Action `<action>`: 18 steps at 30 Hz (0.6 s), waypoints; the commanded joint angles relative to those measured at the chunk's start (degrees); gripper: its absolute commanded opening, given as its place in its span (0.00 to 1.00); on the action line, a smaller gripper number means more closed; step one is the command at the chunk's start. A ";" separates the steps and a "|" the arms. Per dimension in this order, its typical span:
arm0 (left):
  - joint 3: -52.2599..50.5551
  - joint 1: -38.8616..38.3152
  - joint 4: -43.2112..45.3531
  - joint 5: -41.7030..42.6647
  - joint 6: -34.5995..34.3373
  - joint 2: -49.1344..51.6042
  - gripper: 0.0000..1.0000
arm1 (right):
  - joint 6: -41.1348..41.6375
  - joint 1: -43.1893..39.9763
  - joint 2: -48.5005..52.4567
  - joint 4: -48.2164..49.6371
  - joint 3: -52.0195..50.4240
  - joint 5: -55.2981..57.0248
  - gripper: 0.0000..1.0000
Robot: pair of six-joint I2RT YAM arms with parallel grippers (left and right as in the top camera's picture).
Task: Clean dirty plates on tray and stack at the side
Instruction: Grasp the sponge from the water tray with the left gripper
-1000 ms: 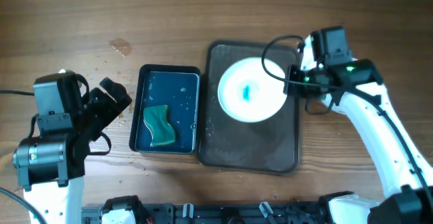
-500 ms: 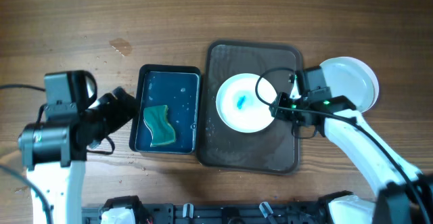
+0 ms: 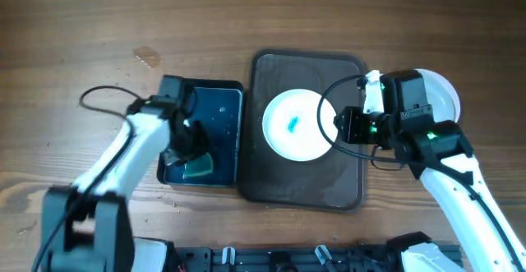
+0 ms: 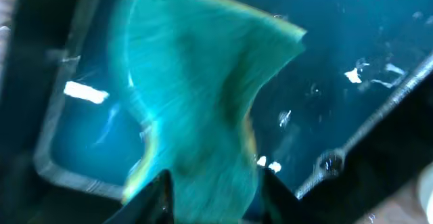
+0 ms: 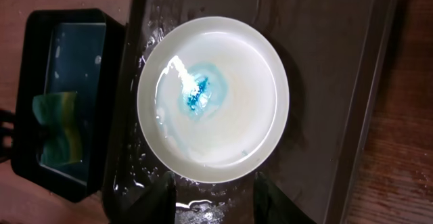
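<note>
Fingers [image 4: 157, 200] of the left gripper [image 4: 215, 183] stand a little apart, low over a green sponge [image 4: 196, 82] whose near end lies between them (the wrist view is blurred, so I cannot tell whether either finger touches it). This gripper has hold of nothing. The sponge lies in shallow water in a dark basin [image 3: 205, 84], toward the end nearest the robot, and the left arm comes in over the basin from the left.

The right gripper [image 5: 215, 183] is also open and empty. Its two fingers [image 5: 272, 198] are spread above the right-hand rim of the smeared plate [image 5: 223, 136], apart from it as far as the wrist view shows. That plate sits flat on the tray [image 3: 304, 180], around the tray's middle. It has a blue smear [image 5: 196, 97] just off its centre and a wet sheen across it. Drops of water lie on the tray around the plate.

The tray stands just beside the basin on the table [image 3: 82, 25], their long sides nearly touching. A second plate [image 3: 440, 91] lies on the table just beyond the tray's right edge, partly hidden under the right arm; the part that shows is plain white.
</note>
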 commanded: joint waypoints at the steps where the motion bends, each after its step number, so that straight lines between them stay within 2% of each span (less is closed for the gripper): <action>1: -0.57 -3.56 1.84 0.39 -1.40 8.35 0.04 | -0.70 0.07 1.97 -0.04 0.42 -0.85 0.37; 5: 0.07 -4.98 3.02 0.31 -2.36 11.43 0.04 | -0.70 0.07 2.29 -0.07 0.42 0.44 0.36; 9: 4.87 -4.98 -2.80 -0.28 0.00 6.86 0.04 | -0.70 0.07 2.29 -0.07 0.42 0.66 0.35; 10: 6.05 -4.96 -4.66 -1.53 0.00 5.11 0.10 | -0.61 0.07 2.29 -0.07 0.42 0.66 0.35; 11: 6.88 -4.96 -6.12 -3.65 0.00 3.43 0.25 | -0.11 0.07 2.29 -0.07 0.42 0.66 0.35; 13: 7.08 -4.96 -7.17 -7.80 -0.04 0.98 0.46 | 0.37 0.07 2.29 -0.04 0.42 0.66 0.34; 15: 7.04 -4.96 -7.78 -12.39 -1.11 -0.09 0.53 | 0.42 0.07 2.29 -0.04 0.42 0.66 0.34; 18: 5.31 -4.96 -5.95 -17.25 -3.21 0.81 0.57 | 0.85 0.07 2.29 -0.02 0.42 0.66 0.34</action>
